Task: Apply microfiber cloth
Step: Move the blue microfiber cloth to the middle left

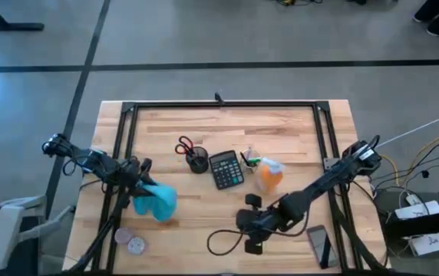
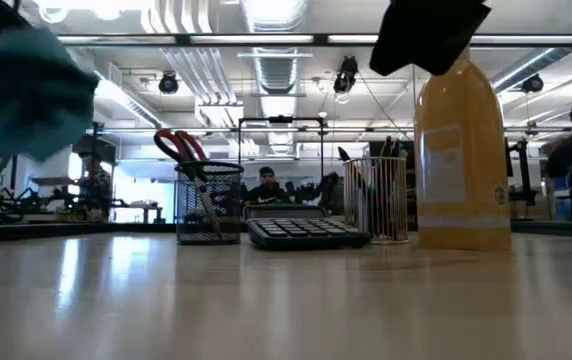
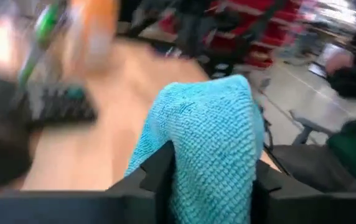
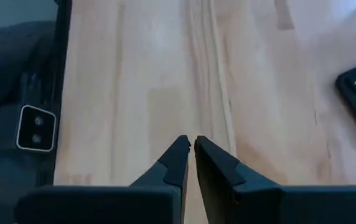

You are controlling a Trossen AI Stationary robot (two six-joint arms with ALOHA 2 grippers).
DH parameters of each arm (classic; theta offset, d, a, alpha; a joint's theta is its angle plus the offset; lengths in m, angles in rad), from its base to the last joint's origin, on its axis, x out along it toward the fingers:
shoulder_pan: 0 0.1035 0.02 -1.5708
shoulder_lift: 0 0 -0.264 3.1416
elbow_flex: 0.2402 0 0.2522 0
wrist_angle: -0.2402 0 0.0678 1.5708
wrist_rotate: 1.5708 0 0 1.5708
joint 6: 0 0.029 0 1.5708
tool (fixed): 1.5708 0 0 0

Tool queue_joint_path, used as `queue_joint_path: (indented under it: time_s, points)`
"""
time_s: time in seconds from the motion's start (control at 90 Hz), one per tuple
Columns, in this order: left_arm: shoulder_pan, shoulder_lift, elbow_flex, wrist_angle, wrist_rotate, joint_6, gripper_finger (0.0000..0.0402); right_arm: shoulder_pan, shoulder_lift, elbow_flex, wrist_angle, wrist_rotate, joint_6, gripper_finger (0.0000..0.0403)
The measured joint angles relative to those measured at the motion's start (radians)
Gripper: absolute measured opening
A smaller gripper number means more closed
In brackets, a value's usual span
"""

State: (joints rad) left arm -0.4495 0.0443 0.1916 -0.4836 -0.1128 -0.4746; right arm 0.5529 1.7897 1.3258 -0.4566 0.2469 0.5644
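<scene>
I can read no writing or label on anything. My left gripper (image 3: 212,177) clasps the bunched turquoise-blue microfiber cloth (image 1: 156,201), looped weave showing, lifted clear of the light wooden table (image 1: 296,130) at its left side. My right gripper (image 4: 192,148) sits pinched closed and empty over the front boards. Farther back stand the black calculator (image 1: 226,169) and the orange spray bottle (image 2: 461,160).

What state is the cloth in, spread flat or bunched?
Bunched. The microfiber cloth hangs in folds, pinched in the left hand; the low view shows it off the table. Right hand is shut, empty.
</scene>
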Motion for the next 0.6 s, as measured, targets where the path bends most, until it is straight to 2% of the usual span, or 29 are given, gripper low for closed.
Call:
queue_joint_path:
  time_s: [0.089, 0.3, 0.444, 0.6]
  points:
    - [0.0, 0.026, 0.031, -0.075, -0.027, -0.127, 0.0149, -0.004, 0.0, 0.0, 0.001, 0.0, -0.001, 0.0014]
    - [0.0, 0.133, 0.088, -0.064, -0.079, -0.308, 0.0193, -0.023, 0.0, 0.0, 0.004, 0.0, -0.008, 0.0033]
    - [-0.001, 0.232, 0.16, -0.166, 0.033, -0.394, 0.0198, -0.025, 0.0, 0.0, 0.005, 0.0, -0.005, 0.0063]
    - [-0.001, 0.366, 0.262, -0.296, 0.152, -0.457, 0.0175, -0.023, 0.0, 0.0, 0.005, -0.001, 0.001, 0.0092]
